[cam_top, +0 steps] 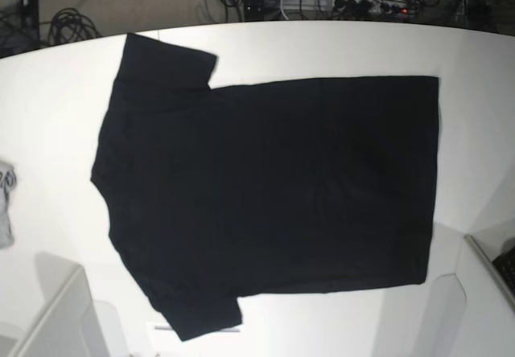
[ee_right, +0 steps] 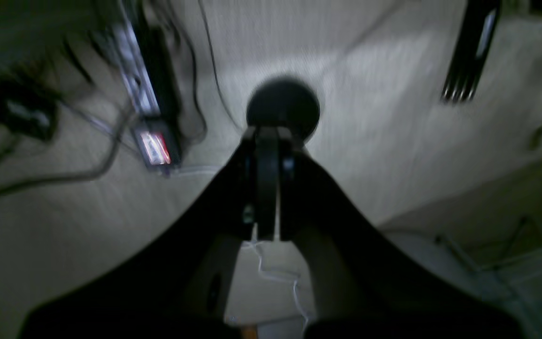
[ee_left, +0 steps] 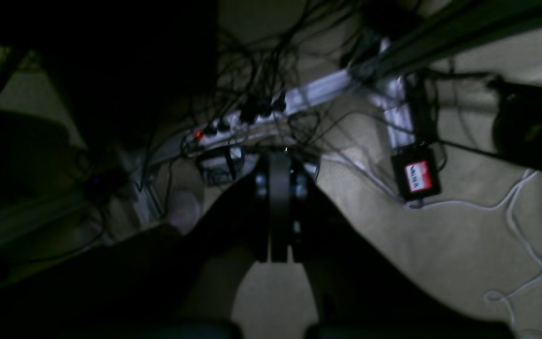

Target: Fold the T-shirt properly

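One T-shirt [cam_top: 265,192], black and plain side up, lies spread flat on the white counter [cam_top: 322,47] in the base view. Collar end toward the view's left, hem toward its right; one sleeve points to the far edge of the counter, the other to the near edge. The cloth looks smooth, with no fold in it.

A small grey cloth [cam_top: 6,204] sits at the counter's left edge, well apart from the T-shirt.

Neither arm shows in the base view. Left claw [ee_left: 279,207]: fingers pressed together, nothing between them, aimed at a floor with a power strip [ee_left: 238,120] and tangled cables beyond the tips. Right claw [ee_right: 267,188]: also pressed together and holding nothing; view blurred, pale floor below, a dark round object [ee_right: 282,106] just past the tips. The T-shirt appears in neither wrist view.
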